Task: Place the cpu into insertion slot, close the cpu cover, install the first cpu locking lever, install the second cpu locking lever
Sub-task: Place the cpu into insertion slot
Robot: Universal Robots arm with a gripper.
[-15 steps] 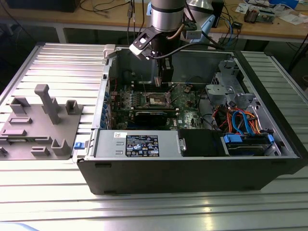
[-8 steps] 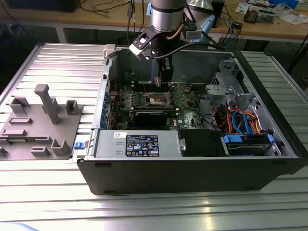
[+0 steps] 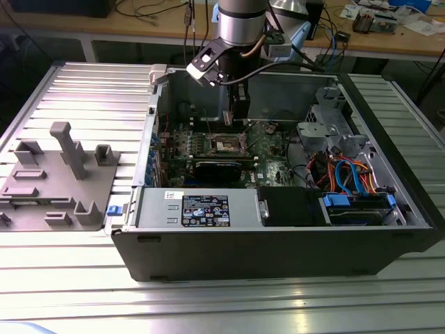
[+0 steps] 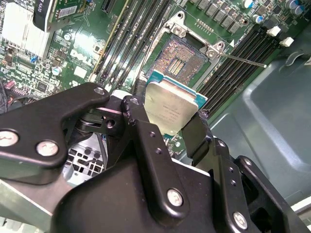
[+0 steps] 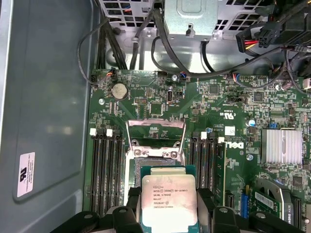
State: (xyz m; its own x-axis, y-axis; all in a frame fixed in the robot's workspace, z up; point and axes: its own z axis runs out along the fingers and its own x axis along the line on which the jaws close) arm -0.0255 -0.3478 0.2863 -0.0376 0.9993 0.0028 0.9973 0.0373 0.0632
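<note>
Pincer (image 5: 168,200) clamped on cpu (image 5: 168,196), one black finger (image 5: 132,196) on each of two opposite edges, metal top facing the camera. Second wrist view shows the same grip: pincer (image 4: 170,110), cpu (image 4: 171,108) held clear of the board and not seated.

Just beyond the cpu, slot (image 5: 154,154) sits open, with its contact field bare in the second wrist view (image 4: 177,59). Cover (image 5: 155,127) is flipped up at the slot's far edge. A thin lever (image 4: 241,59) sticks out free beside the slot. Black memory slots (image 5: 104,170) flank the slot on both sides.

Farther on the green board (image 5: 146,97) are a coin cell (image 5: 118,90), a finned heatsink (image 5: 282,145) and black cables (image 5: 146,34).

Exterior view: pincer (image 3: 240,111) reaches down into the open case (image 3: 278,243), above the slot (image 3: 227,142). Case lies on the ribbed worktop (image 3: 83,83). Grey fixture (image 3: 62,170) sits well apart toward the exterior view's left.
</note>
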